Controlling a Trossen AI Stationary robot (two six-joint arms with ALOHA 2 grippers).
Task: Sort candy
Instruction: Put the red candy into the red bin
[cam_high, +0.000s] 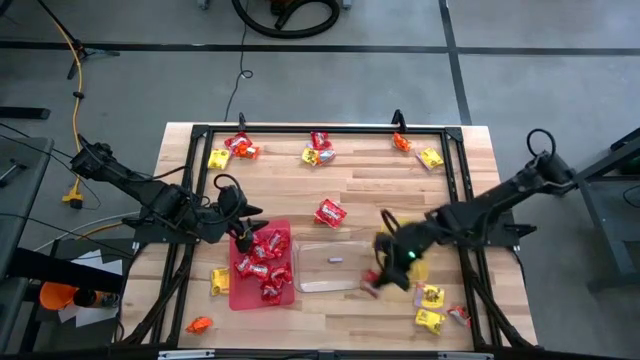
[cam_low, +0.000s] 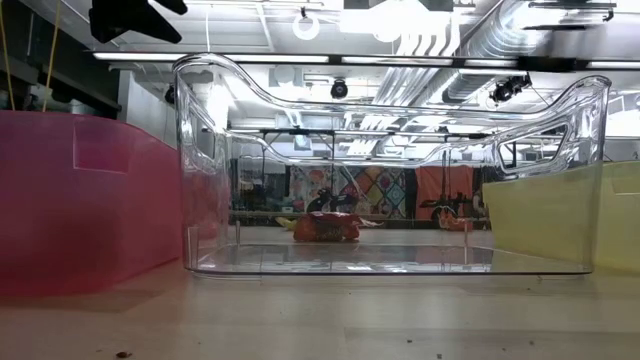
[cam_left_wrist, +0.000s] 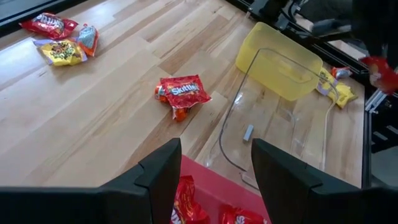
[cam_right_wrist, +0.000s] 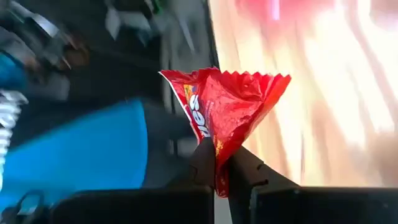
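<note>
Candy packets lie scattered over the wooden table (cam_high: 380, 190), several already in the red tray (cam_high: 236, 296), one red packet (cam_high: 330, 212) loose near the middle. The right gripper (cam_right_wrist: 222, 163) is clenched on a red candy packet (cam_right_wrist: 227, 112), held just beside the clear tray (cam_high: 300, 285) and the yellow tray (cam_left_wrist: 280, 65). The left gripper (cam_left_wrist: 214, 167) hangs released over the red tray.

The lower end of the red packet (cam_right_wrist: 227, 118) is hidden between the fingers (cam_right_wrist: 205, 163) — its lettering is cut short.
</note>
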